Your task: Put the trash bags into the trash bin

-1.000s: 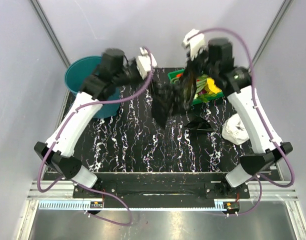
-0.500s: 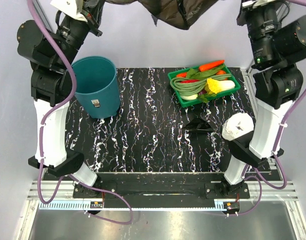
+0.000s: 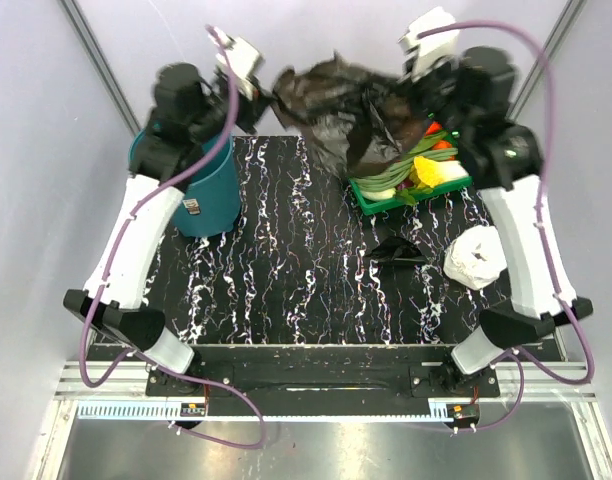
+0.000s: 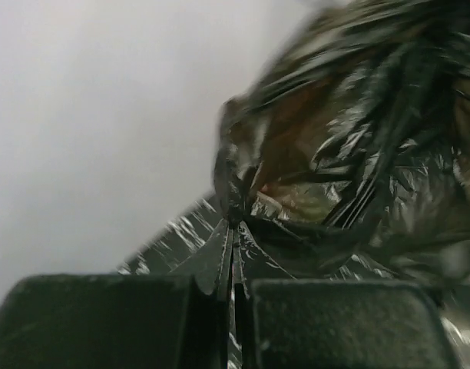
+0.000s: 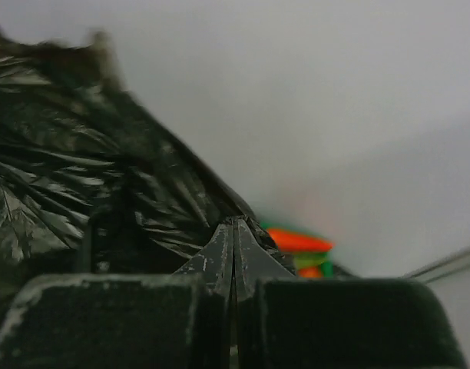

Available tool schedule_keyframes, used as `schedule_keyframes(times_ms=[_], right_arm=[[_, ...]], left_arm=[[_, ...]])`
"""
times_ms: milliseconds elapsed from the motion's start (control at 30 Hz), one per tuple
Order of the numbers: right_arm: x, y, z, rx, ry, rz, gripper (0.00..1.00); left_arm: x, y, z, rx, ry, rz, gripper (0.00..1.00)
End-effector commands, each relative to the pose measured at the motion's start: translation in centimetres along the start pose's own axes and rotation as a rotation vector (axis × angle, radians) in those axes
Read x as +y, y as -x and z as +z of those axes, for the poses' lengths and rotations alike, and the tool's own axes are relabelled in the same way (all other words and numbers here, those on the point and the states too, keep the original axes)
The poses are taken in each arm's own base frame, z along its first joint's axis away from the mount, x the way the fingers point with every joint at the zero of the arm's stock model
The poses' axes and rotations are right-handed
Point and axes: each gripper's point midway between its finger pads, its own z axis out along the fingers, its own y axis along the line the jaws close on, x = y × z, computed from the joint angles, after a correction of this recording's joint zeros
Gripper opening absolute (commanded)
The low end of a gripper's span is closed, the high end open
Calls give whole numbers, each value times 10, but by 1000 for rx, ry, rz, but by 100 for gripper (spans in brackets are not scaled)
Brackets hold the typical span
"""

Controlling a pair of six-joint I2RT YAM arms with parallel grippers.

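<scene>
Both my hands are clamped shut on one bag (image 3: 336,115), each pinching a thin fold of film between closed fingers. My left gripper (image 3: 269,100) has its left end and my right gripper (image 3: 411,88) its right end. In the left wrist view the film fans out from the tips of my left gripper (image 4: 231,231) into the crumpled bag (image 4: 350,154). In the right wrist view the bag (image 5: 74,177) spreads away to the left of my right gripper (image 5: 233,224).

The bag hangs in the air between my hands, its long axis running from one hand to the other. The middle is bunched and sags toward the table (image 3: 286,260).

The bin (image 3: 214,195) stands upright below my left hand and nearer my base, partly hidden under that forearm. Under my right hand the sagging film covers the left end of the tray (image 3: 441,185). Between bin and tray the table lies open. Below my right arm sit a white wad (image 3: 476,255) and a small dark crumple (image 3: 394,250), apart from each other.
</scene>
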Motion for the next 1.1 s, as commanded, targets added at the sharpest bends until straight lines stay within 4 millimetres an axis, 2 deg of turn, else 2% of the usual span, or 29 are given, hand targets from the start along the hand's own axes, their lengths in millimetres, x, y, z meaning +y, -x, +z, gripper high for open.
schedule_keyframes(times_ms=[0,33,67,133,167,233,300,367,400,433,467,500,533,567,633,667,700,733,767,800,833,867,900,933,1000,1033,1067], right_arm=[[112,-156,23,410,410,90,0],[133,-186,16,476,483,101,0],[153,-224,5,558,544,102,0],[173,-260,-13,638,623,58,0],[174,-271,-16,662,625,35,0],[165,-274,-12,667,587,-13,0],[145,-258,7,629,508,-75,0],[116,-223,33,553,396,-115,0],[97,-197,47,496,327,-131,0],[79,-176,60,450,263,-148,0],[58,-146,73,381,188,-161,0],[35,-107,79,291,112,-163,0],[18,-80,86,220,44,-173,0],[-12,-20,74,53,-66,-173,0],[-34,32,64,-130,-168,-179,0],[-40,48,59,-182,-190,-166,0],[-40,60,49,-213,-174,-147,0],[-31,55,50,-198,-129,-129,0],[-25,58,31,-199,-77,-101,0],[-5,40,28,-137,20,-89,0],[24,11,27,-49,163,-68,0],[49,-14,20,18,281,-49,0],[76,-48,13,89,387,-15,0],[104,-88,6,177,488,22,0],[142,-158,-19,363,639,60,0],[154,-188,-33,428,693,52,0],[167,-222,-46,503,734,62,0]], left_arm=[[-61,-77,6,160,-185,-23,0],[-71,-104,7,207,-218,-35,0],[-87,-147,4,291,-263,-56,0],[-105,-205,-4,416,-316,-40,0],[-109,-229,-7,473,-335,-24,0],[-107,-254,-11,556,-330,-12,0],[-92,-249,-1,563,-278,22,0],[-70,-221,16,505,-203,44,0],[-55,-198,26,456,-156,55,0],[-40,-168,34,393,-111,65,0],[-27,-143,41,340,-69,75,0],[-11,-98,48,246,-17,101,0],[3,-59,49,161,30,122,0],[11,-25,47,80,67,143,0],[19,44,31,-92,106,195,0],[16,76,18,-175,106,218,0],[8,100,6,-232,73,242,0],[-5,110,-2,-253,12,263,0],[-20,113,-12,-253,-63,263,0],[-40,101,-18,-225,-171,276,0],[-63,82,-23,-181,-290,284,0],[-87,48,-23,-112,-404,292,0],[-111,13,-28,-46,-502,364,0],[-129,-37,-29,69,-563,390,0],[-162,-144,-42,310,-708,403,0],[-171,-194,-51,428,-745,411,0],[-177,-233,-59,514,-772,431,0]])
